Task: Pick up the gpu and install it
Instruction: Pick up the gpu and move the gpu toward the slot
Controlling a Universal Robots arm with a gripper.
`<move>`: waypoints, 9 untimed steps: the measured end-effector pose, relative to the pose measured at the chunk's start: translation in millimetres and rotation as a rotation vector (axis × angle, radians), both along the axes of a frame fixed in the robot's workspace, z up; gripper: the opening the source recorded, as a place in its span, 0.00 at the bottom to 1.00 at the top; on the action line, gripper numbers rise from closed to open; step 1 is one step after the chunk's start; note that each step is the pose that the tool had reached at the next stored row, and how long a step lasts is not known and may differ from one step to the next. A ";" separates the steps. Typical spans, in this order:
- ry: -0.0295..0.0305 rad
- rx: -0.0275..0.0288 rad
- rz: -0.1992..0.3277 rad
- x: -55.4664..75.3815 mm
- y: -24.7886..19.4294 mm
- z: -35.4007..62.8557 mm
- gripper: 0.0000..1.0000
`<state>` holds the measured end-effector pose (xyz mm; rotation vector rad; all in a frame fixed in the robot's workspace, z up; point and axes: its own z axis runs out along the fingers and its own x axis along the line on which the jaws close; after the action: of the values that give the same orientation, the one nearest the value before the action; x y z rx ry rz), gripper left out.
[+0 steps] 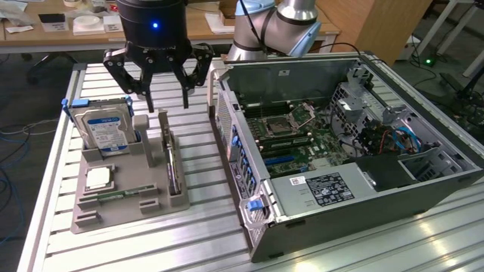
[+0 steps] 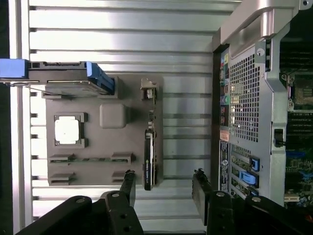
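Grey plastic holder (image 1: 128,170) sits on the slatted table (image 1: 204,238) toward the exterior view's left, and I read it across: the hard drive (image 1: 103,129) upright at its far-left corner, a processor (image 1: 98,178) lying flat, a memory stick (image 1: 113,196) in its slot, then the gpu (image 1: 173,170) standing on edge in the slot along the holder's right side. Above that card hang the fingers (image 2: 128,190), spread wide and holding nothing. From the wrist view the card's near end lies between them, closer to one finger than the other and touched by neither. Further right stands the open computer case (image 1: 246,167), its motherboard (image 1: 295,136) exposed. I judge I am at the approach for the pick: the card is unlifted and nothing of the install is done. A clean grasp from here calls for centring over the thin top edge, coming straight down without nudging the holder's posts, and closing on the board rather than on its dark parts.
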<state>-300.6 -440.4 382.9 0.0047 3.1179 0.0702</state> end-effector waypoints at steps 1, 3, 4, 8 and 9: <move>-0.0001 0.0000 0.012 0.0 0.2 -0.2 0.59; 0.0000 0.0000 0.034 -0.2 0.2 -1.0 0.59; 0.0000 -0.0001 0.047 -0.3 0.2 -1.5 0.59; 0.0001 -0.0001 0.071 -2.0 0.2 -3.6 0.59; 0.0001 -0.0001 0.071 -3.0 0.2 -3.9 0.59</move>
<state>-303.6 -440.2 379.0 -0.1055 3.1178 0.0713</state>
